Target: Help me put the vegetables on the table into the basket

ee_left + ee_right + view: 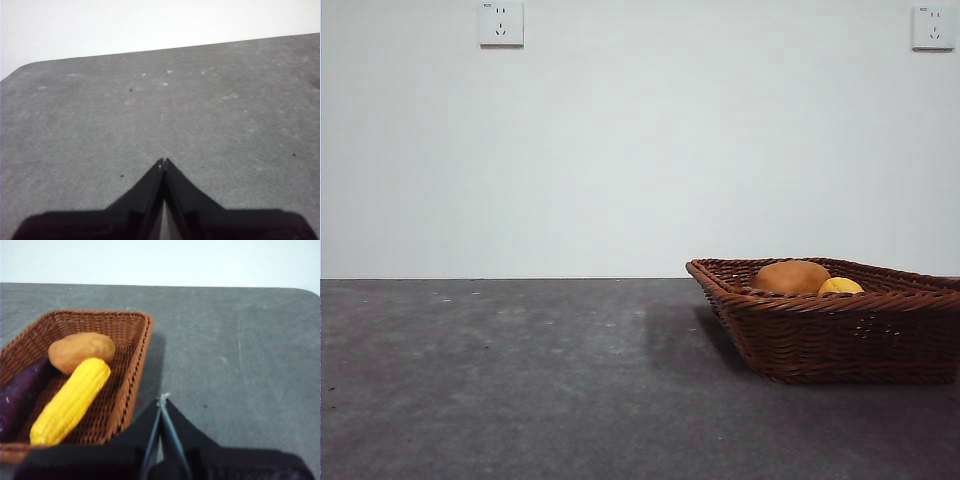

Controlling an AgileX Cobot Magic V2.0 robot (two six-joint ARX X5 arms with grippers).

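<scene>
Wicker basket (135, 355), just beside the closed, empty right hand (162, 401), holds potato (81, 351), corn (72, 400) and a half-cut-off purple vegetable (20, 395); left hand (164, 162), closed, over bare table (225, 125).

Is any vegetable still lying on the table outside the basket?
No: corn, potato and purple vegetable all lie inside the basket.
</scene>
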